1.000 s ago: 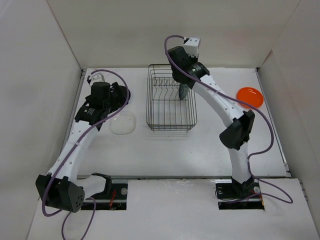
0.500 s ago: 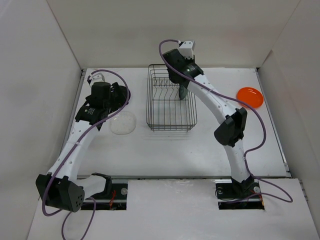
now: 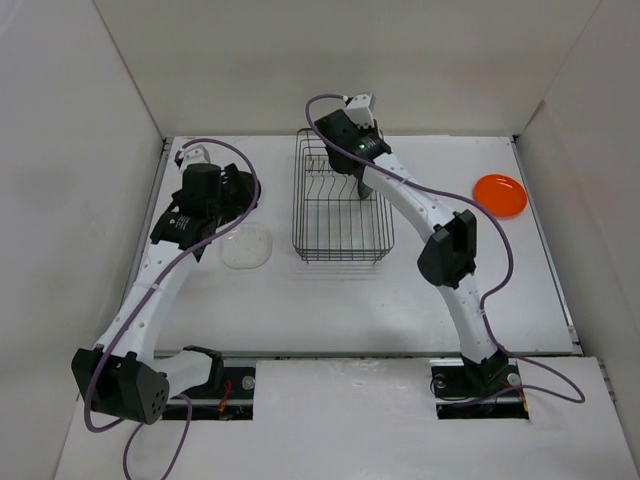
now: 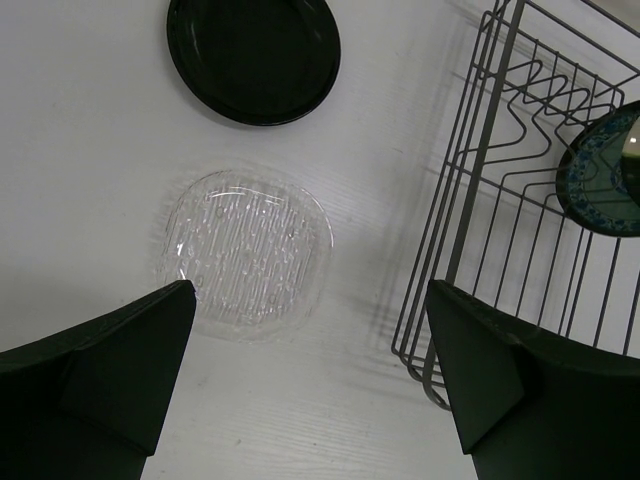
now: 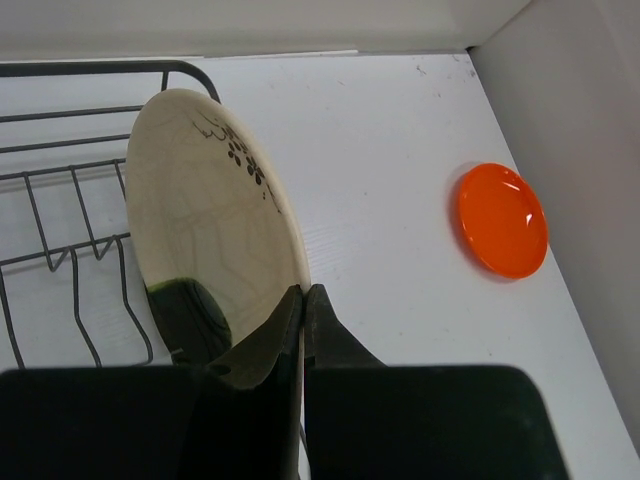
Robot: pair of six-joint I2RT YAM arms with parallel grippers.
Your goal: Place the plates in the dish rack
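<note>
Right arm (image 3: 410,195) has moved: over the last second your wrist swung left and down. It now sits over the far end of the dish rack (image 3: 342,215), and the elbow followed left too. Left arm (image 3: 150,295) hasn't budged, nor have the plates on the table (image 3: 420,290).

Right gripper (image 5: 303,296): fingers pinched together on the rim of the cream plate (image 5: 215,215). You're holding it on edge, roughly upright, with a small dark sprig pattern facing the wrist camera. Rack wires show behind and to the left of it, at the rack's corner. From the wrist view you can't tell whether its lower edge rests on the wires. There's a dark green patch by its lower edge, too unclear to call.

Left gripper (image 4: 308,305): fingers spread wide, nothing between them, hovering above the clear plate (image 4: 247,253).

Rack contents: teal patterned plate (image 4: 605,170), standing on edge among the tines.

On the table: the clear plate lies flat beside the rack, near but not touching it. The black plate (image 4: 253,55) lies flat just beyond it, with a narrow gap between the two. The orange plate (image 5: 502,220) lies flat near the right wall (image 5: 580,150), well apart from the rack.
</note>
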